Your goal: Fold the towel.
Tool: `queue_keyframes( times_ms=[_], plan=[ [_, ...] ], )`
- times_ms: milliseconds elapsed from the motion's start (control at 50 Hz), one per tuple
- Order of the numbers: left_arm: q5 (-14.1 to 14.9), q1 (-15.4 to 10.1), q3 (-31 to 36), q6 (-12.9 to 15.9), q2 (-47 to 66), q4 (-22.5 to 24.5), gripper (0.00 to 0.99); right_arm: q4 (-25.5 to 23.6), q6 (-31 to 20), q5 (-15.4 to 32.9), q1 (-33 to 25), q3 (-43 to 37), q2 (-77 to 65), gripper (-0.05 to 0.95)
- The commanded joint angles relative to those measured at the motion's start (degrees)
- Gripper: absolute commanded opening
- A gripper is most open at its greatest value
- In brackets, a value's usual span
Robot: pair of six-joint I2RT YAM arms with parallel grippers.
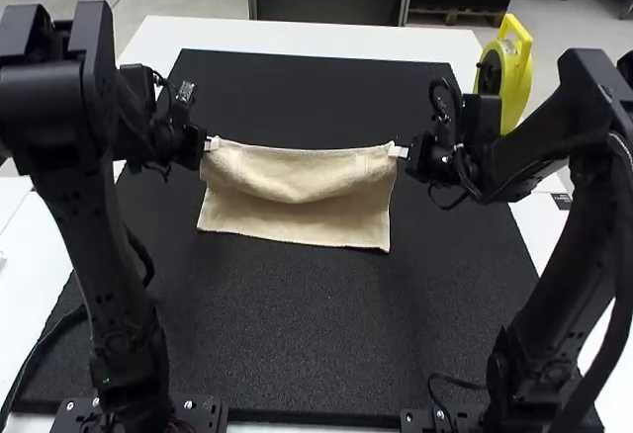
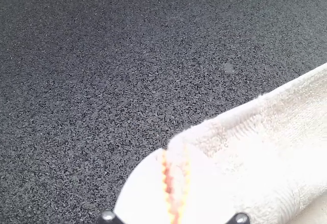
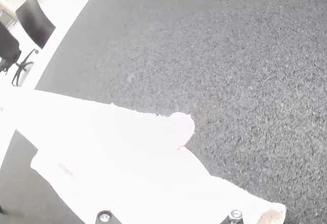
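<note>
In the high view a cream towel [image 1: 297,217] hangs between both grippers, its upper edge raised and sagging, its lower part nearer the arms on the black mat. The left gripper [image 1: 211,144] is shut on the towel's upper left corner, and the right gripper [image 1: 399,151] is shut on its upper right corner. In the left wrist view the left gripper [image 2: 174,183] pinches the corner of the towel [image 2: 276,142]. In the right wrist view the towel [image 3: 102,142] is very bright and covers the place where the fingers meet.
A black mat [image 1: 307,324] covers most of the white table [image 1: 297,38]. A yellow round object [image 1: 514,82] stands at the right, behind the right arm. A dark chair [image 3: 34,20] appears beyond the table edge in the right wrist view.
</note>
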Motion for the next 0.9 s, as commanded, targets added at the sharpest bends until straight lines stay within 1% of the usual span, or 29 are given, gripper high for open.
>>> queue_keyframes(
  times_ms=[0, 200, 440, 560, 700, 880],
  plan=[
    [0.62, 0.89, -1.13, 0.79, -1.87, 0.38, 0.026, 0.1, 0.16, -0.5, -0.16, -0.94, -2.55, -0.02],
    [0.62, 0.98, -2.97, 0.87, -3.1, 1.26, 0.026, -0.43, 0.16, -0.59, -0.25, -2.52, -4.14, -0.02],
    [0.62, 2.03, -4.21, 0.87, -4.24, 1.26, 0.026, -1.66, 0.16, -0.94, -0.25, -3.75, -5.54, -0.02],
    [0.53, 2.74, -5.08, 0.87, -4.42, 2.14, 0.026, -1.84, -0.02, -1.2, -0.25, -4.19, -5.63, -0.02],
    [0.44, 2.83, -6.14, 0.87, -4.42, 3.37, 0.026, -1.93, -0.46, -1.29, -0.51, -4.72, -5.72, -0.02],
    [0.36, 2.83, -7.28, 0.87, -4.42, 3.55, 0.026, -2.37, -0.55, -1.55, -0.6, -5.86, -6.07, -0.02]
  ],
)
